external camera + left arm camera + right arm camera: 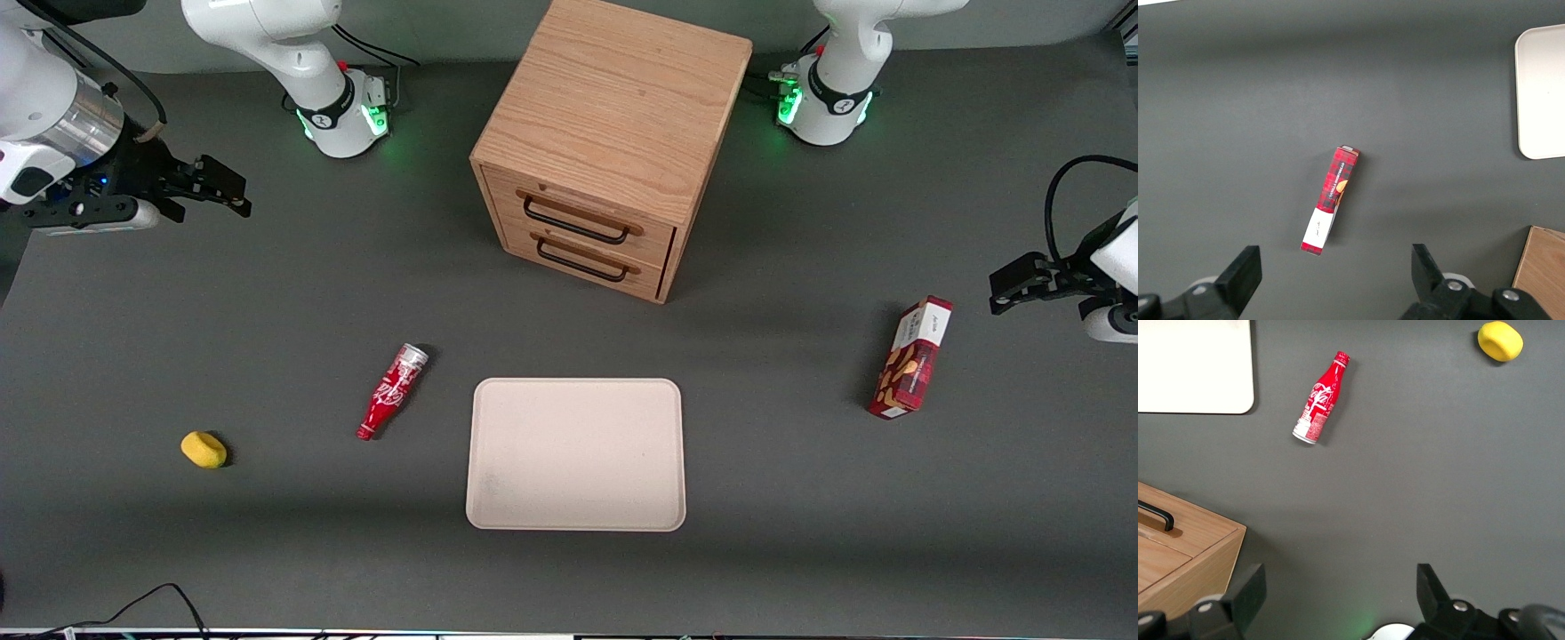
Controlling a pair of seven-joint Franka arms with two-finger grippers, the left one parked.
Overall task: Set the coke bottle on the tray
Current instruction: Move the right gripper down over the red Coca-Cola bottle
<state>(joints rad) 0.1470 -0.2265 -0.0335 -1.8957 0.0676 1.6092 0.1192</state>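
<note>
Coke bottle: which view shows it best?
The right wrist view: the bottle lies whole and close, lettering and silver base plain. The front view shows it smaller, lying beside the tray. The left wrist view misses it. The open pincer hangs high, away from it, toward the working arm's end.

On my feed the coke bottle (392, 392) is red with white script and a silver base, and the tray (577, 454) is plain pale beige. My gripper (218, 188), over the working arm's end of the dark grey table (800, 498), is black. I also see a yellow lump (204, 449), a red plaid snack box (911, 358) and a light oak drawer cabinet (605, 142) with black handles.
</note>
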